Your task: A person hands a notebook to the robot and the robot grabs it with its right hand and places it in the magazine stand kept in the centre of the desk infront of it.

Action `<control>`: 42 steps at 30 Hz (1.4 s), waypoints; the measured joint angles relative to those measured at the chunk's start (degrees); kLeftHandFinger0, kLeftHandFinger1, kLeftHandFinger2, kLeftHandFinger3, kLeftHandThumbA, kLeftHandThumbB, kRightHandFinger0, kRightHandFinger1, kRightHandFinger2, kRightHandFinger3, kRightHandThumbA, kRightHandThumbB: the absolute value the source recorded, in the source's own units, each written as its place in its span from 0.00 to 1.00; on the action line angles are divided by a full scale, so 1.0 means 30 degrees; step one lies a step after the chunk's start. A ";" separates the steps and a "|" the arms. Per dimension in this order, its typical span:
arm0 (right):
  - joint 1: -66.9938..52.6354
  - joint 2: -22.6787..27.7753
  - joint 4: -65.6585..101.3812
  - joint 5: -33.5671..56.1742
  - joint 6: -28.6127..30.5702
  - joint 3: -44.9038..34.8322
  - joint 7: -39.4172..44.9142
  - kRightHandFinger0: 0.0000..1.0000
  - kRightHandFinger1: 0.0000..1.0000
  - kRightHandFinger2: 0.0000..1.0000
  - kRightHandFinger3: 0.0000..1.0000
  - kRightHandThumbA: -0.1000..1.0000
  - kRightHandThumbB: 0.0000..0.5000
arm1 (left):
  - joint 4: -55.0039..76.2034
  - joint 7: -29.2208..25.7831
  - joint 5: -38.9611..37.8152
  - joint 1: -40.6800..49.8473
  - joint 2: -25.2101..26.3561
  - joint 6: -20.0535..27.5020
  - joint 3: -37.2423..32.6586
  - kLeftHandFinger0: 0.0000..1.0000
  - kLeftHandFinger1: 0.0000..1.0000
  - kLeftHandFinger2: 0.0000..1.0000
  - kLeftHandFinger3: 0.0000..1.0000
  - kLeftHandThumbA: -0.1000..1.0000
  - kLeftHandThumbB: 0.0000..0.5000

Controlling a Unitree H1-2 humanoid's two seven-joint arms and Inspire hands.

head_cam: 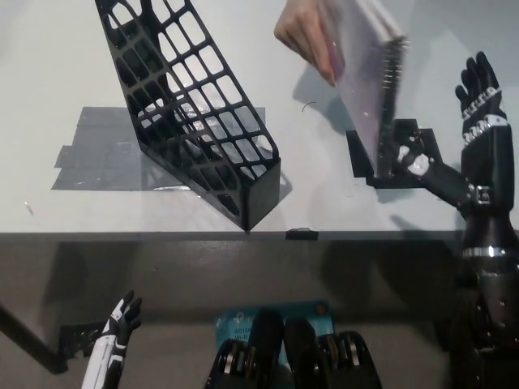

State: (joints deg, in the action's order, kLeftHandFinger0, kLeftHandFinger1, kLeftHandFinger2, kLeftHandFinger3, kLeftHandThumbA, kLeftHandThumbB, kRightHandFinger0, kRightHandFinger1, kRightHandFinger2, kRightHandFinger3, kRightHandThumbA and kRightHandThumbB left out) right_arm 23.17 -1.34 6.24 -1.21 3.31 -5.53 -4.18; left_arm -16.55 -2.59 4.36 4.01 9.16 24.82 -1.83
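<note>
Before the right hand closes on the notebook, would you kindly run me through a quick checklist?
1. Notebook presented by the person's hand: ok.
2. Right hand open beside the spiral edge: ok.
3. Notebook gripped by the robot: not ok, not yet.
4. Magazine stand upright on the desk, holding nothing: ok.
5. Left hand resting low, below the desk edge: ok.

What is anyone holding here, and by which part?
A person's hand holds the notebook by its left edge. The right hand is open beside it; the left hand holds nothing.
</note>
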 measured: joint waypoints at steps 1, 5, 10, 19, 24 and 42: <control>0.0132 -0.0003 -0.0067 -0.0005 0.0000 0.0004 -0.0011 1.00 1.00 1.00 1.00 1.00 0.45 | 0.0000 -0.0039 0.0039 -0.0017 0.0023 0.0000 -0.0065 0.98 1.00 1.00 1.00 1.00 1.00; 0.0606 -0.0061 -0.0162 -0.0062 -0.0013 0.0069 -0.0047 1.00 1.00 1.00 1.00 1.00 0.48 | 0.0000 -0.0230 0.0128 -0.0090 0.0083 0.0000 -0.0210 0.98 1.00 1.00 1.00 1.00 1.00; 0.0868 -0.0078 -0.0154 -0.0184 -0.0013 0.0348 -0.0068 1.00 1.00 1.00 1.00 1.00 0.53 | 0.0000 -0.0284 0.0128 -0.0131 0.0096 0.0002 -0.0243 0.98 1.00 1.00 1.00 1.00 1.00; 0.1199 -0.0031 -0.0377 -0.0563 -0.0119 0.0927 0.0005 1.00 1.00 1.00 1.00 1.00 0.64 | 0.0014 -0.0301 0.0148 -0.0257 0.0160 0.0002 -0.0298 1.00 1.00 1.00 1.00 1.00 1.00; 0.2455 0.0193 -0.1650 -0.0596 -0.0225 0.0871 -0.0050 1.00 1.00 1.00 1.00 1.00 0.56 | 0.0014 -0.0308 0.0156 -0.0293 0.0211 0.0002 -0.0381 0.99 1.00 1.00 1.00 1.00 1.00; 0.5992 0.0209 -0.8143 -0.0982 -0.1008 0.0728 -0.1112 0.88 0.97 1.00 1.00 0.91 0.34 | 0.0042 -0.0480 0.0159 -0.0472 0.0317 0.0002 -0.0515 1.00 1.00 1.00 1.00 1.00 1.00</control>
State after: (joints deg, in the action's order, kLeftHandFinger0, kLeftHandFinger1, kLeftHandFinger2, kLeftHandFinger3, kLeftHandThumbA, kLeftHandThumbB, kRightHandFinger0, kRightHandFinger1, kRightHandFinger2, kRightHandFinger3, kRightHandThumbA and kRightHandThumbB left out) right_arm 41.14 -0.71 -18.19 -4.16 0.28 -3.35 -7.52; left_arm -16.42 -4.04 4.84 2.59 10.11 24.83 -3.37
